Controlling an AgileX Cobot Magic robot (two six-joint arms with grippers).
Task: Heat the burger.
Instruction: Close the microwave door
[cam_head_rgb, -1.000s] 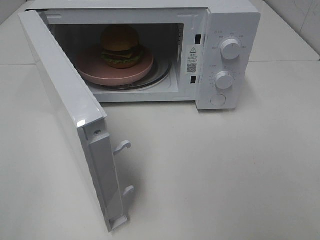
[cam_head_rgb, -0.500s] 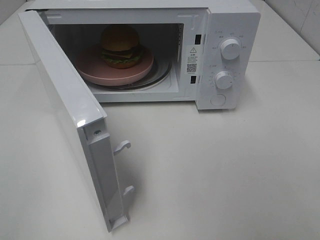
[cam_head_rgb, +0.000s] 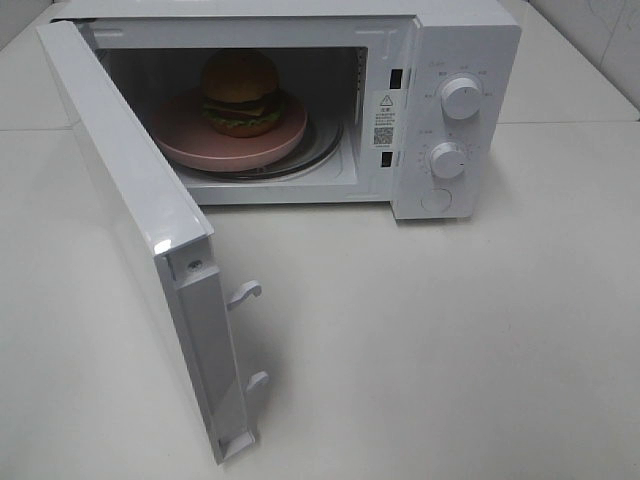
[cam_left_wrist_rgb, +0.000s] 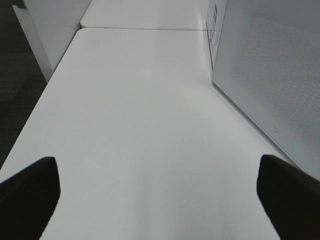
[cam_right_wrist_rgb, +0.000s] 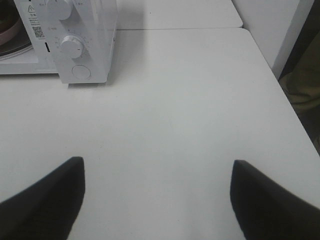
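The burger (cam_head_rgb: 241, 92), an orange-tan bun with green filling, sits on a round pink plate (cam_head_rgb: 180, 133) inside the open white microwave (cam_head_rgb: 450, 40). The microwave door (cam_head_rgb: 130, 215) swings out toward the front left. Neither arm shows in the high view. In the left wrist view my left gripper (cam_left_wrist_rgb: 157, 192) is open over bare table, with the door's outer face (cam_left_wrist_rgb: 270, 75) beside it. My right gripper (cam_right_wrist_rgb: 157, 192) is open over the table, a good way in front of the microwave's control panel (cam_right_wrist_rgb: 75, 45).
Two white dials (cam_head_rgb: 460, 98) and a round button (cam_head_rgb: 437, 200) sit on the microwave's right panel. Two door latch hooks (cam_head_rgb: 245, 292) stick out from the door's edge. The white table edge (cam_right_wrist_rgb: 280, 85) drops off on the right.
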